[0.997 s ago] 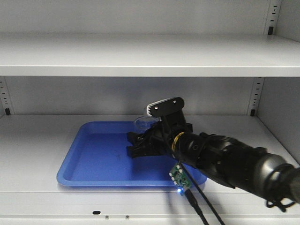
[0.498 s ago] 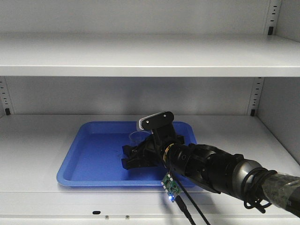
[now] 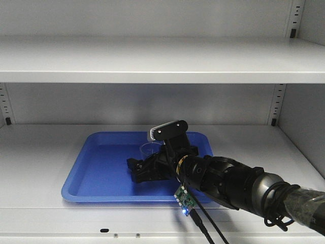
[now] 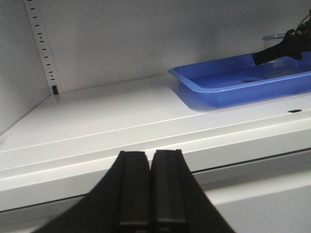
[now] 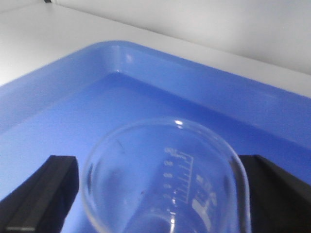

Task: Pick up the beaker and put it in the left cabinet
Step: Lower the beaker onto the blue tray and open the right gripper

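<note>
Nearest us, our left gripper (image 4: 150, 187) idles at the shelf's front lip, its fingers pressed together on nothing, well apart from the blue tray (image 3: 96, 175). Farther in, our right gripper (image 3: 139, 170) reaches over the tray with the beaker (image 5: 167, 182) upright between its two dark fingers (image 5: 41, 189), which flank the glass on either side; whether they are gripping it we cannot tell. The beaker sits over the tray on the middle shelf of the left cabinet (image 3: 162, 61), so we judge the right arm alone placed to act.
</note>
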